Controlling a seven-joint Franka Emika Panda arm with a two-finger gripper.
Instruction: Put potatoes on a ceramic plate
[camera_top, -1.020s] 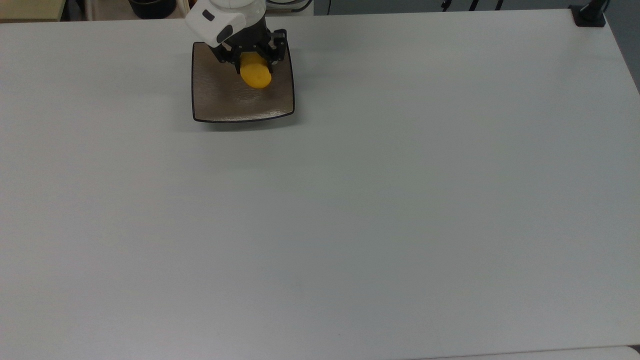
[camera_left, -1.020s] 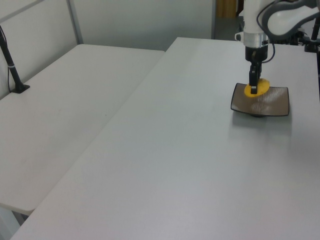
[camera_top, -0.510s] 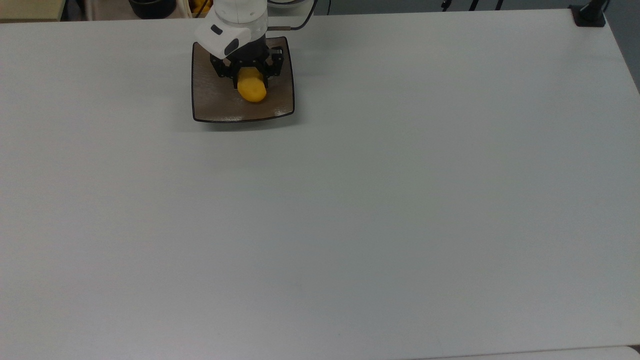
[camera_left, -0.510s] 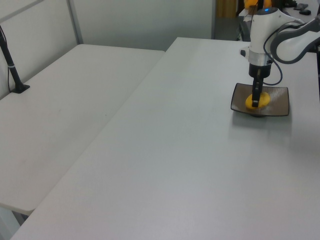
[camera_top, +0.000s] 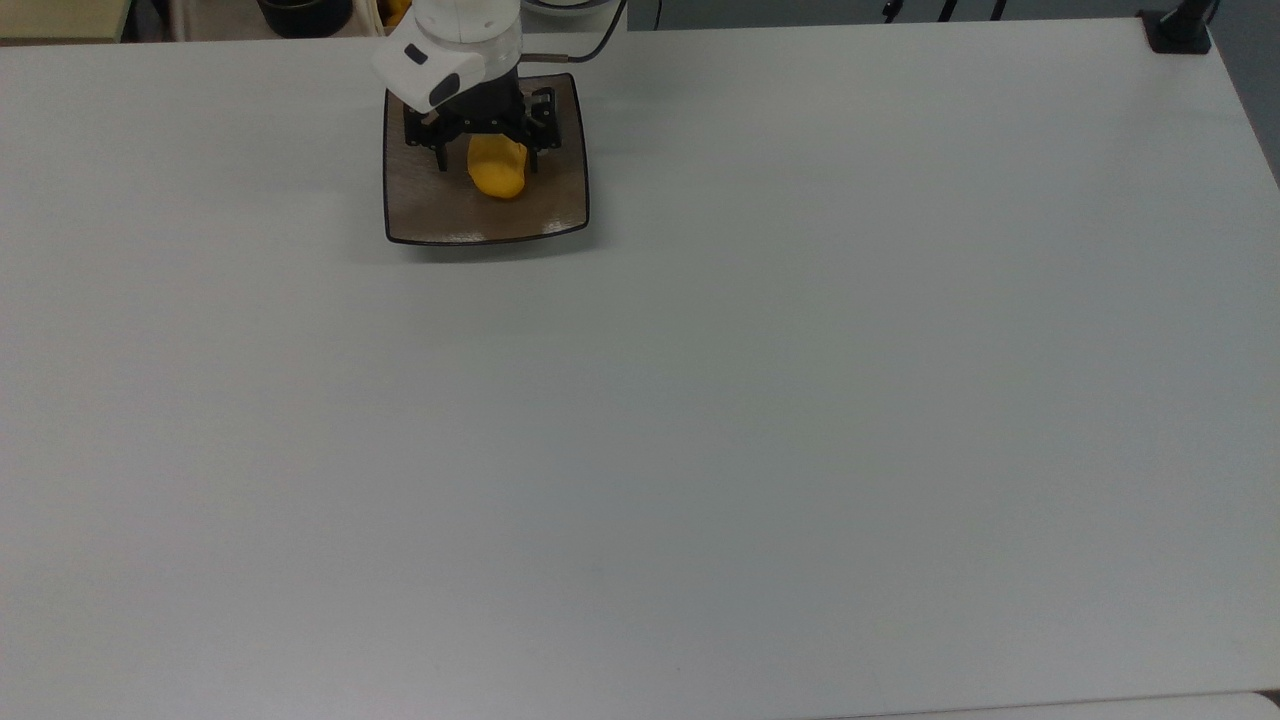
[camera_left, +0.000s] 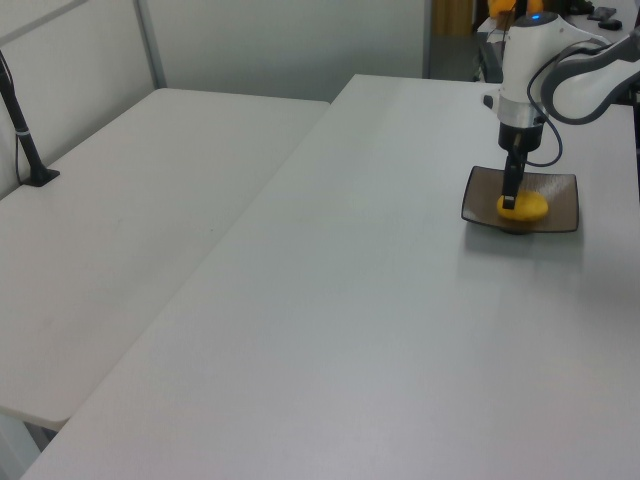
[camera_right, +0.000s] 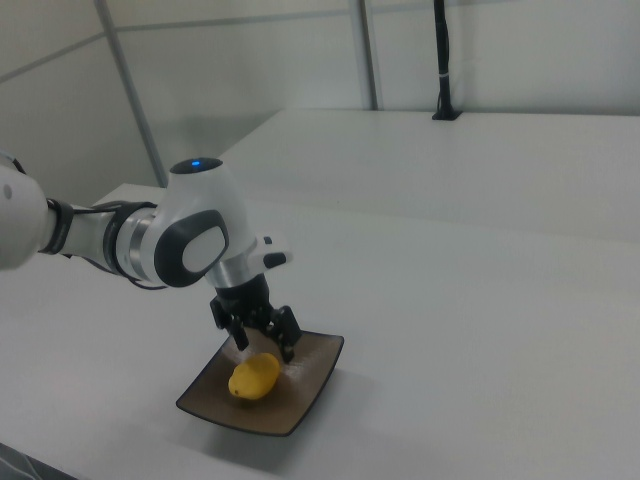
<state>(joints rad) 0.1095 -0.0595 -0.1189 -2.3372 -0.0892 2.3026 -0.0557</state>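
- The right view shows the gripper (camera_right: 262, 347) spread wide just above the potato (camera_right: 253, 377), fingers clear of it; the potato lies loose on the ceramic plate (camera_right: 310, 385).
- In the top view the gripper (camera_top: 487, 158) hides the potato's (camera_top: 497, 172) far end and part of the plate (camera_top: 440, 215).
- In the left view one finger (camera_left: 510, 192) crosses the potato (camera_left: 527, 207).

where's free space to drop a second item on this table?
Nearly all of the table is bare: everything below and to the top view's right of the ceramic plate. The crowded spot is the plate itself, with the potato and the open claw astride it.
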